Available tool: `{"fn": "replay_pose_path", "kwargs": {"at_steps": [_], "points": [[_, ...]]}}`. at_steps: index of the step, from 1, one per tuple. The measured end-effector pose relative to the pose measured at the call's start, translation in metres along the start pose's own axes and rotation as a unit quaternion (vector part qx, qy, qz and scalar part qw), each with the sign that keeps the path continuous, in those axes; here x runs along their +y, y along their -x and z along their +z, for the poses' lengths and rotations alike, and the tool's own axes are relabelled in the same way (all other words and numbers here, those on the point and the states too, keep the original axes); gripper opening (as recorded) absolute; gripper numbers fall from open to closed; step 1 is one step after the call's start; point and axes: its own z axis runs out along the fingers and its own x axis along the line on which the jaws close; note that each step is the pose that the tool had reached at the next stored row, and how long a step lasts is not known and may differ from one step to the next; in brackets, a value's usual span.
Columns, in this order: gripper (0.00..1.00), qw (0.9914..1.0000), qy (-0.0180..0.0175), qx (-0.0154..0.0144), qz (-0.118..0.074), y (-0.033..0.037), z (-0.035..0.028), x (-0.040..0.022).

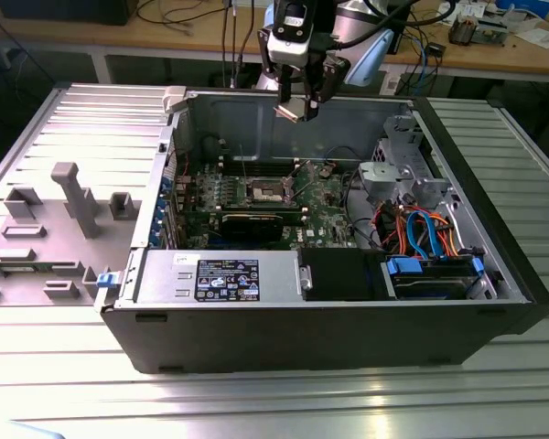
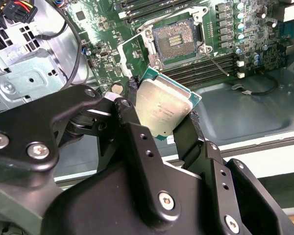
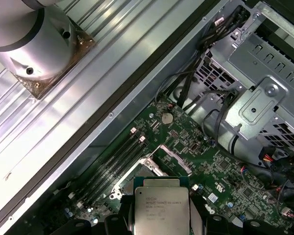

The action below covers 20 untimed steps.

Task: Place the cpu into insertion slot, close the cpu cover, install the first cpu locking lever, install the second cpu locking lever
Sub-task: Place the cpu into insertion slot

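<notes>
My gripper hangs above the open computer case, shut on the cpu. The cpu is a flat silver square on a green base, pinched at two opposite edges by the black fingers. Beyond it on the green board lies the insertion slot, its dark pin field bare inside a shiny rim. In the first wrist view the cpu covers part of the insertion slot, and the cpu cover stands raised beside it. A thin wire locking lever sticks out from the slot.
Long black memory slots flank the socket. A metal drive cage and coloured cables fill the exterior view's right of the case. A silver box with a black label sits at the front. A grey fixture plate lies outside on the exterior view's left.
</notes>
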Motion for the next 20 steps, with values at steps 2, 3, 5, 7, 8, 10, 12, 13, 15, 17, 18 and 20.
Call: {"fn": "replay_pose_path", "kwargs": {"at_steps": [2,3,5,7,8,10,12,13,15,17,18,20], "points": [[0.55,0.99995,0.0002,-0.0008,0.010,0.0000,0.0001,0.0000],[0.55,0.99992,0.0002,-0.0011,0.013,0.0000,0.0001,0.0000],[0.55,0.99985,0.0003,-0.0015,0.017,0.0000,0.0001,0.0000],[0.55,0.99977,0.0004,-0.0019,0.021,0.0000,0.0002,0.0000],[0.55,0.99972,0.0004,-0.0021,0.024,0.0000,0.0002,0.0000],[0.55,0.99956,0.0005,-0.0026,0.030,0.0000,0.0002,0.0000],[0.55,0.99947,0.0006,-0.0029,0.032,0.0000,0.0002,0.0000],[0.55,0.99947,0.0006,-0.0029,0.032,0.0000,0.0002,0.0000],[0.55,0.99947,0.0006,-0.0029,0.032,0.0000,0.0002,0.0000],[0.55,0.99947,0.0006,-0.0029,0.033,0.0000,0.0002,0.0000],[0.55,0.99947,0.0006,-0.0029,0.033,0.0000,0.0002,0.0000],[0.55,0.99944,0.0006,-0.0030,0.033,0.0000,0.0002,0.0000]]}}
